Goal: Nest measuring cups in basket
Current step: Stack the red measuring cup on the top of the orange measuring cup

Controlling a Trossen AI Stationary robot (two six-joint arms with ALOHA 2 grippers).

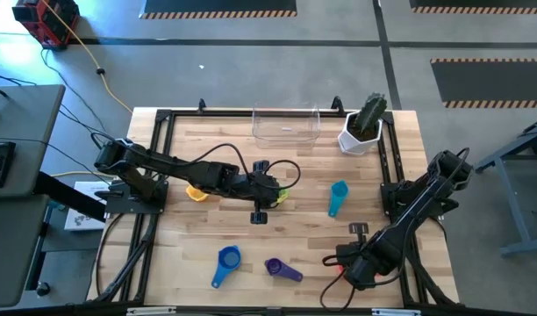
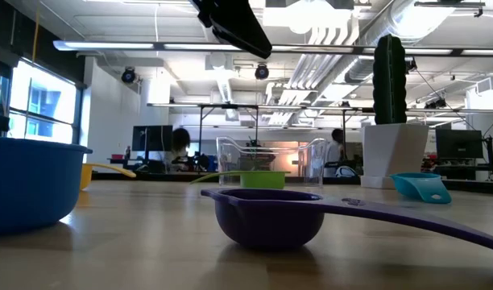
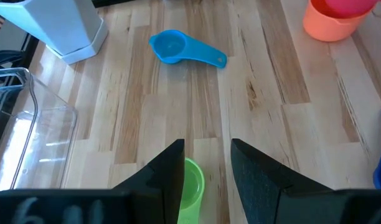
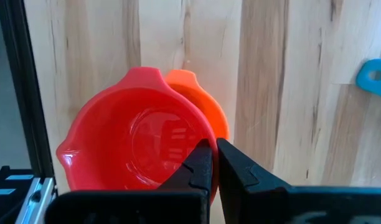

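**Two grips, one cup to lose**

My left gripper sits mid-table with its fingers spread, the green cup well below them. If I close from here I judge the fingers would meet only air rather than trap the cup.

My right gripper is at the near right corner, fingers pinched together on the rim of the red cup, which sits in the orange cup. A thin rim hold may let it swing or drag the orange one along.

The basket stands at the far edge beside the cactus pot, holding no cup that I can see. Teal, blue, purple and yellow cups lie loose on the table.
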